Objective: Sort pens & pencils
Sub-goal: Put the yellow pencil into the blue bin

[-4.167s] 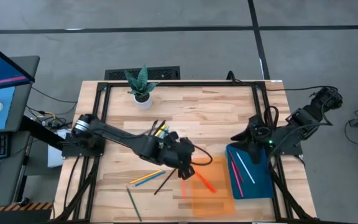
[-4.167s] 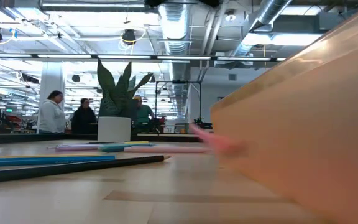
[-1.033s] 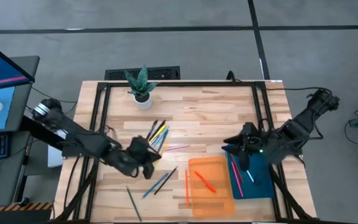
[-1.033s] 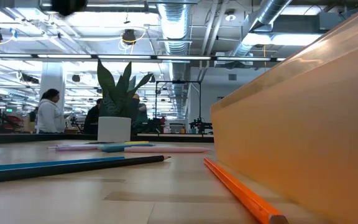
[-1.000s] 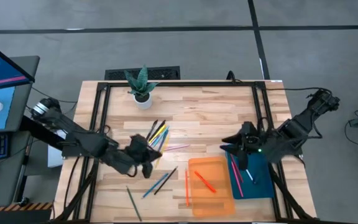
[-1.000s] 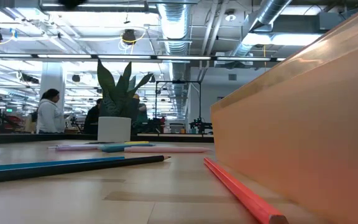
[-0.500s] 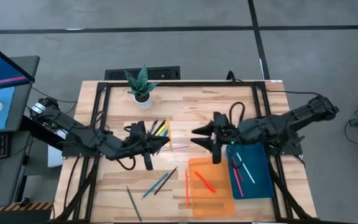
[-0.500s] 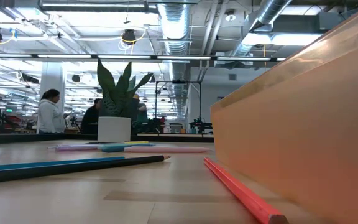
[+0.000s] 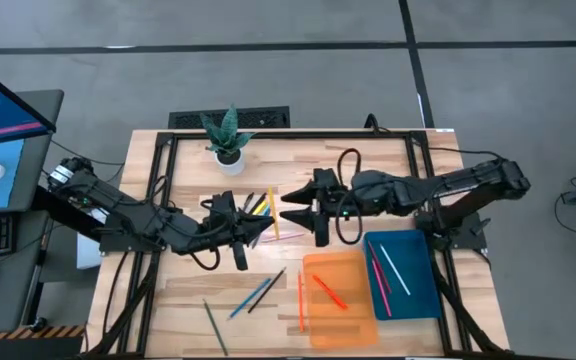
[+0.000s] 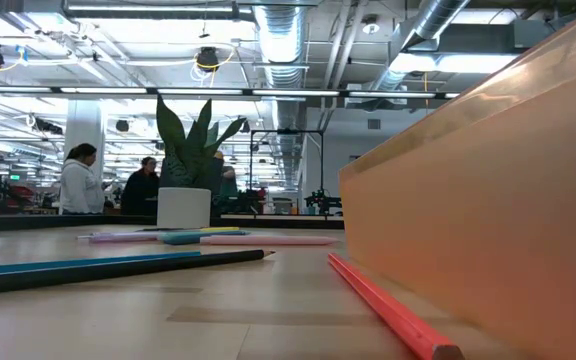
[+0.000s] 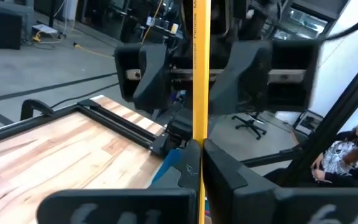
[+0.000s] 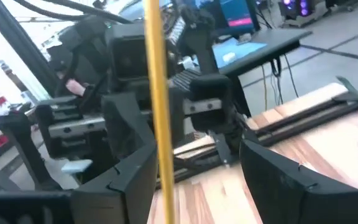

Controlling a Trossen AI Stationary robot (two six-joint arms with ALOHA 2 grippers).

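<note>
My left gripper [image 9: 264,228] is shut on a yellow pencil [image 9: 272,210], held above the table's middle. My right gripper [image 9: 286,212] faces it from the right, open. Its two fingers stand on either side of the yellow pencil [image 12: 156,81] without touching it. Below them a bunch of pens and pencils [image 9: 252,208] lies on the wood. An orange tray [image 9: 353,310] holds red and orange sticks. A blue tray [image 9: 418,285] holds pink and white ones. In the low view a blue and a black pencil [image 10: 98,265] and a red-orange one [image 10: 388,310] lie flat on the table. My left gripper pinches the yellow pencil's shaft [image 11: 201,134] between its two fingers. The fingers come level from the table's left and lie across the pencil. The pencil is lifted clear and stands upright.
A potted plant [image 9: 227,140] stands at the far left of the table. Loose pencils [image 9: 258,290] and a green one [image 9: 214,326] lie near the front edge, and an orange pencil [image 9: 300,300] lies along the orange tray's left side. People stand in the room beyond.
My right gripper has swung from over the blue tray toward the table's left, up to the yellow pencil, and has opened wider. My left gripper has risen, gone toward the far edge and tipped up to level, carrying the pencil clear of the table.
</note>
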